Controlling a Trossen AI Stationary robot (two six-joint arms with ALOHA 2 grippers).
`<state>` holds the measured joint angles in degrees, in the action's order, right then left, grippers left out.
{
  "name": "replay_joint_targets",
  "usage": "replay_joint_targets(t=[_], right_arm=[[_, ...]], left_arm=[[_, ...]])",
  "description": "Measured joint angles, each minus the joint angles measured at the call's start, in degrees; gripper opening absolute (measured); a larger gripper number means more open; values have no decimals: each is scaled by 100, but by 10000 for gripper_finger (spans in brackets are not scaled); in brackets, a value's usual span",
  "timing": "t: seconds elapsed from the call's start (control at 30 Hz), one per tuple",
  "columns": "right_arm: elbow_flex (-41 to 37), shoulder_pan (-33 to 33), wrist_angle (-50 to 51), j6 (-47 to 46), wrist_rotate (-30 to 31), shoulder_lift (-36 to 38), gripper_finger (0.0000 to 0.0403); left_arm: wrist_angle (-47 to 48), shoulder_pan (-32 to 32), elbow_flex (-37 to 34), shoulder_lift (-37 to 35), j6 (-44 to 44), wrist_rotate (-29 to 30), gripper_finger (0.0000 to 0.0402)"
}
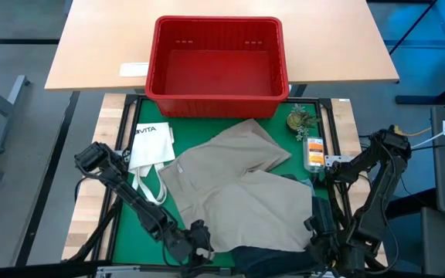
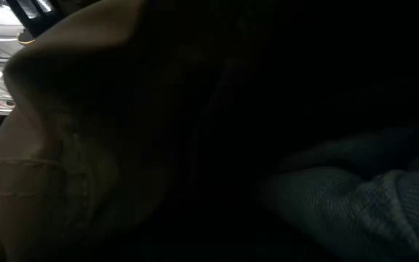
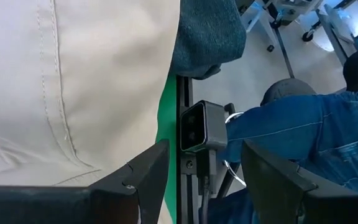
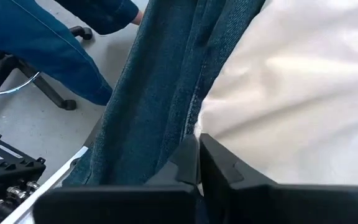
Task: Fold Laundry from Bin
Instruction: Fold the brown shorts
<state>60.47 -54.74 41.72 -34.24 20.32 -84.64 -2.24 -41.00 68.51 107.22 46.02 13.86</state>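
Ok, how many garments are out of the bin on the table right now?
2 visible. The khaki garment is spread across the green mat below the empty red bin. A dark blue denim piece lies at the table's near edge, partly under it. Others may be hidden underneath.

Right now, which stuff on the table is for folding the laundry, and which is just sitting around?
For the job:
- khaki-beige garment
- dark denim piece at the near edge
- red bin
- right gripper, fingers shut at the denim

Just lying about:
- white tote bag
- small plant
- orange packet
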Motion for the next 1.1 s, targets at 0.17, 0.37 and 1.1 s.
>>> replay_joint_targets(t=[0.17,0.37,1.1], right_arm=[[0,0,-3,-26,2,0,25],[0,0,-3,-35,0,0,6],[0,0,-121,-41,-85,0,3]], left_arm=[[26,-96,0,2,-2,187,192],[480,-257,0,6,-4,207,192],[502,-465,-4,988,-5,911,192]])
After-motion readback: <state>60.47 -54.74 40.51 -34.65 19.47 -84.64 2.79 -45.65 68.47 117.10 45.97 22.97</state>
